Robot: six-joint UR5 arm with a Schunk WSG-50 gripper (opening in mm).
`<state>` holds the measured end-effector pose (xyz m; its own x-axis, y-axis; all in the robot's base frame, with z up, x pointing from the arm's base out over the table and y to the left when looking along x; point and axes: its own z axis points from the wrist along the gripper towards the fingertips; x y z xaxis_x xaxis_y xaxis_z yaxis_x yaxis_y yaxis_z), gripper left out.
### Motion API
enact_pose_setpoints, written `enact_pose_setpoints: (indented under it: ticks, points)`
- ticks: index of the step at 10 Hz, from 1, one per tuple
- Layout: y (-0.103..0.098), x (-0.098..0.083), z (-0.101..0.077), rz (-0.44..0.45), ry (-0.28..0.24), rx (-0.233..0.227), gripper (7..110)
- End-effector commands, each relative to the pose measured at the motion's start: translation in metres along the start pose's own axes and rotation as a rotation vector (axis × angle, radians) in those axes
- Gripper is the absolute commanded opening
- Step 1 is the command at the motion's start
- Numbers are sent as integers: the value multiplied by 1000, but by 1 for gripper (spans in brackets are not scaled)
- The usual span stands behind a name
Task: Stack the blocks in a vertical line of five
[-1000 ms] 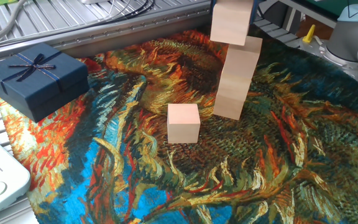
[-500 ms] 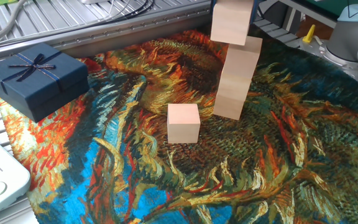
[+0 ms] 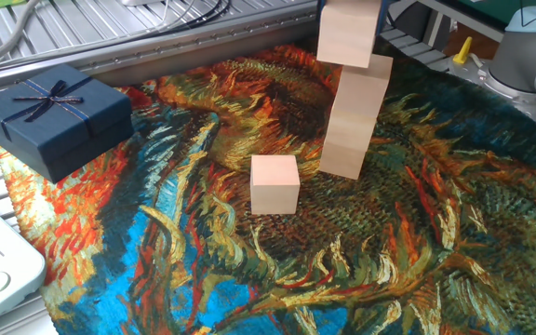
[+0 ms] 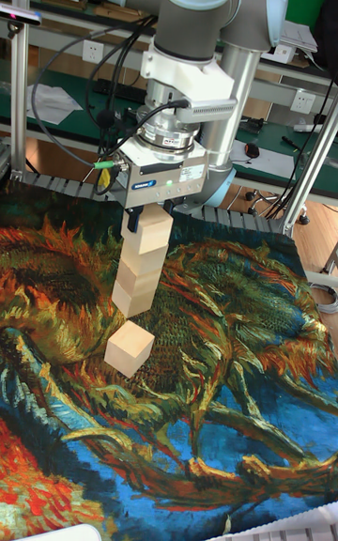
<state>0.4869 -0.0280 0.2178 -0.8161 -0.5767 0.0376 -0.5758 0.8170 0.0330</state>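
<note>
Tall fixed view shows the UR5 arm [image 4: 202,24] reaching down over a painted cloth [image 4: 235,391] of swirling orange, blue and green. Its gripper [image 4: 150,219] is pinching the top block [image 4: 151,230] of a leaning stack of blocks [image 4: 138,273], the fingers pressed against that cube's two sides. Three pale wooden cubes appear to make up the stack, though the joints between the lower ones are hard to count. The top cube sits slightly offset from those beneath it.

One loose block [image 4: 129,348] rests on the cloth just beside the stack's foot, on the near side, close to it but apart.

From the fixed view, the stack [image 3: 354,116] rises right of centre with its top block [image 3: 347,31] cut by the upper edge; only the gripper's fingertips show in this picture. The loose block [image 3: 274,183] lies to the near left of the stack. A dark navy gift box [image 3: 52,116] with a ribbon bow sits well apart at the far left edge of the cloth [image 3: 417,242].
</note>
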Motion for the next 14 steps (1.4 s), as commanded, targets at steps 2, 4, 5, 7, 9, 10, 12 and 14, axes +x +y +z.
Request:
enact_pose_setpoints:
  ticks: [2, 4, 5, 7, 9, 10, 12, 14]
  points:
    - [3, -6, -1, 18, -27, -12, 7]
    - [-2, -8, -1, 29, -32, 8, 7]
    - [-3, -8, -1, 27, -35, 12, 7]
    - [-7, -8, -1, 43, -34, 26, 7]
    - [-9, -8, -1, 59, -35, 34, 7]
    - [-9, -8, -2, 51, -35, 36, 7]
    - [-13, -6, -2, 30, -24, 52, 7]
    - [-2, 3, -5, 37, -34, 21, 7]
